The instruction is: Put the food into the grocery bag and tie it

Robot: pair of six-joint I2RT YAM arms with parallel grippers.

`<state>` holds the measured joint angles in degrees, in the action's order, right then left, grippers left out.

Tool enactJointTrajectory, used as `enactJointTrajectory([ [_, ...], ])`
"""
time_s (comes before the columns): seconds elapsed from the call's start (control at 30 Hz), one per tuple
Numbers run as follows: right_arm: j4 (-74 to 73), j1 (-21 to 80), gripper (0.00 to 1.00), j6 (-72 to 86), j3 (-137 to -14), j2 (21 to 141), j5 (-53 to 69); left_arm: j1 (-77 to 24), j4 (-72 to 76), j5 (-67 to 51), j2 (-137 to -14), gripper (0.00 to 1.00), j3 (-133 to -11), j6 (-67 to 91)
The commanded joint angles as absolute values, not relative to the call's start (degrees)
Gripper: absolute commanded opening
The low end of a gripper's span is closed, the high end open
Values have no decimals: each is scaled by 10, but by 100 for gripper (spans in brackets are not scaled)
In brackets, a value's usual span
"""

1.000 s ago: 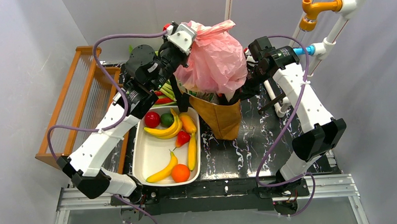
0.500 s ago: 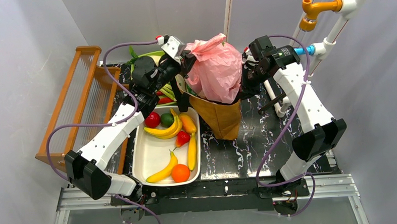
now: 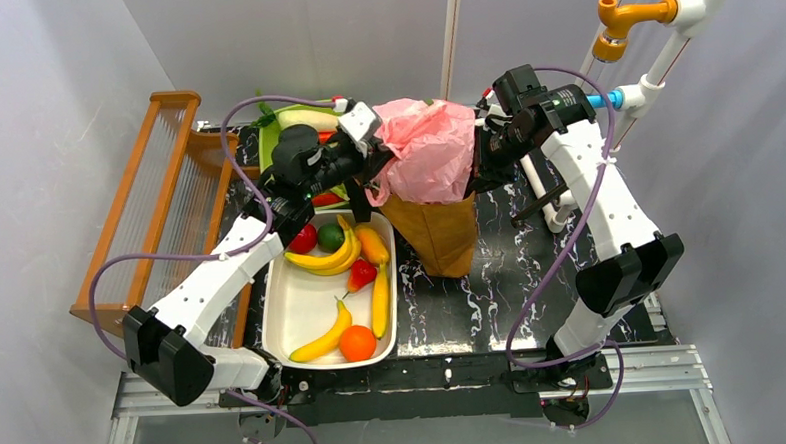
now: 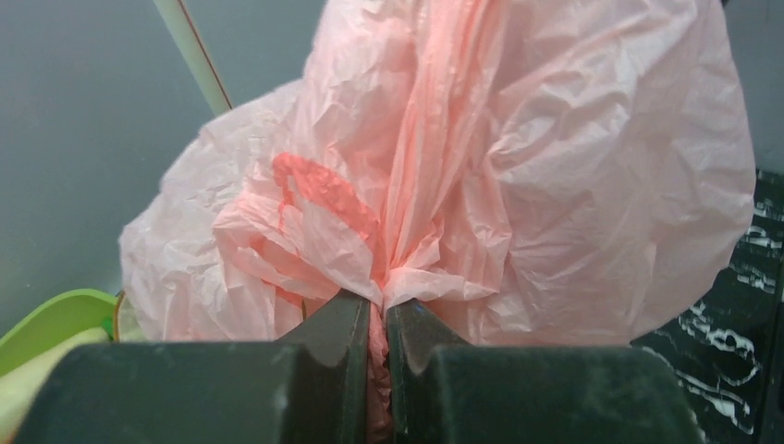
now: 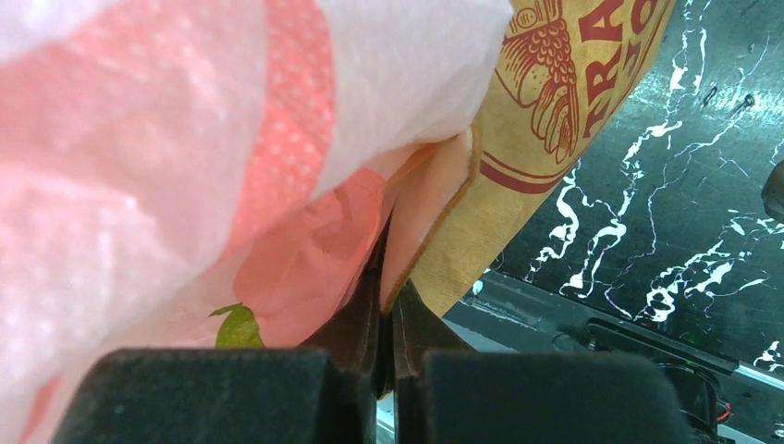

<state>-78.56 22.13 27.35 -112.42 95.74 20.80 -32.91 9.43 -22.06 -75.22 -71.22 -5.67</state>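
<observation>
Sitting over the mouth of the stiff brown paper bag (image 3: 442, 235), the grocery bag (image 3: 428, 150) is a puffy pink lump of thin, crinkly plastic. You can almost see through it, and it has darker pink shapes and a small green leaf printed on it.

The left gripper (image 4: 383, 310) pinches a bunched, twisted bit of the pink plastic, with its 2 dark fingers squeezed tight on it. The right gripper (image 5: 388, 310) is at the other side of the bag. Its 2 fingers are pressed together on the brown bag's rim, right beside the pink plastic.

The food (image 3: 372, 245) lies in a smooth white tray (image 3: 291, 307) with round corners, near the left arm. It is shiny plastic: curved yellow bananas (image 3: 320, 257), a round orange (image 3: 357, 343), a red ball (image 3: 302, 236) and a green ball (image 3: 330, 237).

The tray and the brown bag stand on a black table (image 3: 512, 277) with white marble streaks. A wooden rack (image 3: 157, 192) with thin bars stands at the left.
</observation>
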Motion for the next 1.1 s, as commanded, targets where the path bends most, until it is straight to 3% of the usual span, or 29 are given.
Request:
enactJointTrajectory([
  [0.0, -800, 220, 1, 279, -1155, 954, 234, -354, -21, -231, -757, 0, -738, -134],
  [0.37, -802, 220, 1, 280, -1162, 961, 250, -410, -108, -212, -840, 0, -766, -195],
  [0.7, -811, 220, 1, 279, -1184, 970, 267, -431, -264, -229, -964, 0, -878, -259],
  [1.07, -820, 220, 1, 283, -1213, 975, 278, -452, -344, -201, -953, 0, -801, -310],
])
